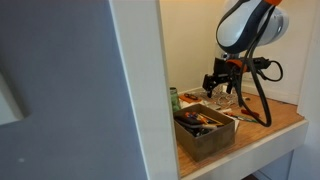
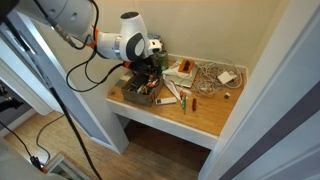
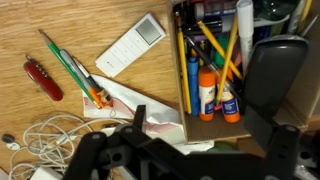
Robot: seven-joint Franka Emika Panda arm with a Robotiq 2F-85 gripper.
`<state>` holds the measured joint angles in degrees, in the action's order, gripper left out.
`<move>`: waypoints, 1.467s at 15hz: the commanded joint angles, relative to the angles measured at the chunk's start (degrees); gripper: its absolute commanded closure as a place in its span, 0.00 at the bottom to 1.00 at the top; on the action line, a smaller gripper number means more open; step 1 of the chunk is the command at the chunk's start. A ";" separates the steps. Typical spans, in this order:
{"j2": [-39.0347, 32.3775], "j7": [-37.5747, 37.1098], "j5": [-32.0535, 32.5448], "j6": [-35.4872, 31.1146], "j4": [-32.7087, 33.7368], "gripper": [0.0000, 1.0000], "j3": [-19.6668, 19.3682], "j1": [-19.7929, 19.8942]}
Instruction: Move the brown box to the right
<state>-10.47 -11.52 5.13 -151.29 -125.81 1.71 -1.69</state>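
Cardboard, the box [image 1: 205, 140] looked light but flimsy, crammed with loose pens [image 3: 190, 70]; the gripper [image 1: 221, 84] hung open above its rim, the likeliest place to pinch.

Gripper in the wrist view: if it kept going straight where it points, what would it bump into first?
Probably the brown box: the open gripper points at its wall beside the glue bottles, though depth is unclear.

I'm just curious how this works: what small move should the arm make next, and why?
Probably lower straight down: the gripper hangs open above the brown box, not touching it, so it must reach a wall before moving the box.
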 commanded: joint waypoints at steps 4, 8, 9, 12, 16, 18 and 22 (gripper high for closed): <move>-1.58 -0.24 1.12 0.27 1.21 0.00 -1.47 -1.03; -5.69 -0.70 3.51 -0.86 2.44 0.00 -2.67 -1.68; -6.55 -0.56 3.63 -0.51 2.82 0.00 -2.89 -1.79; -9.14 0.34 3.00 0.40 4.20 0.00 -3.08 -1.90; -12.50 1.23 2.80 0.45 6.60 0.15 -3.30 -2.23; -14.15 3.28 2.24 1.22 8.23 0.17 -2.84 -1.92; -17.13 5.79 2.42 1.63 11.20 0.26 -2.89 -2.01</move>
<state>-24.80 -7.48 7.15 -151.18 -118.27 -0.76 -3.14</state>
